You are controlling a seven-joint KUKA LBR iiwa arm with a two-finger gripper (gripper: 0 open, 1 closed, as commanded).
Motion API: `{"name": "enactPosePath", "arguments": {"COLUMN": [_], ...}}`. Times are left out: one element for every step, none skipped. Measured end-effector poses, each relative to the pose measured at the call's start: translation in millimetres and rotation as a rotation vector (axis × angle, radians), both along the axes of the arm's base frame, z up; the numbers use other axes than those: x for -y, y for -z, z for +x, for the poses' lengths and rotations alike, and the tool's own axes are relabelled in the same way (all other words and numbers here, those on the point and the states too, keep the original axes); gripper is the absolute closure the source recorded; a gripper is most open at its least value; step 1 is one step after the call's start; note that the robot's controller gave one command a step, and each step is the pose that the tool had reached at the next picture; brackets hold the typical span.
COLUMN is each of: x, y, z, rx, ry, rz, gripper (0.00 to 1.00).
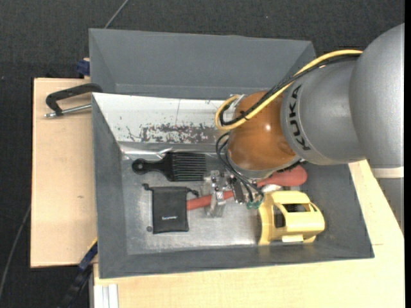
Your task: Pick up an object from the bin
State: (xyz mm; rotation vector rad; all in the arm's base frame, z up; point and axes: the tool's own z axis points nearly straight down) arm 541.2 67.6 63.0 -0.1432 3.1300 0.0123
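Observation:
My gripper [216, 197] is down at the bin floor near the middle, under the orange wrist cover. Its metal tip sits at the right end of a thin red handle [198, 203] that lies flat and points left. Whether the handle is gripped cannot be seen. Just left of it lies a flat black square pouch [169, 211]. A black comb with a round-ended grip [176, 165] lies behind the pouch, near the back wall. To the gripper's right stands a yellow tape dispenser [290, 218].
A red rounded thing [290, 177] shows partly from under the arm, behind the yellow dispenser. The arm and its orange cover hang over the right half of the bin. Bare bin floor shows along the front and left walls.

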Motion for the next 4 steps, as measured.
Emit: {"name": "enactPosePath", "arguments": {"x": [-0.3,-0.5,-0.8,-0.7], "y": [-4.9,-14.8,-27.8,-45.2], "z": [-0.8,-0.4,-0.7,-0.1], "rx": [-0.002,0.001,0.000,0.002], "ry": [0.000,-0.001,-0.001,-0.001], "rz": [0.000,0.000,0.001,0.000], "gripper": [1.00,1.00,1.00,1.00]}}
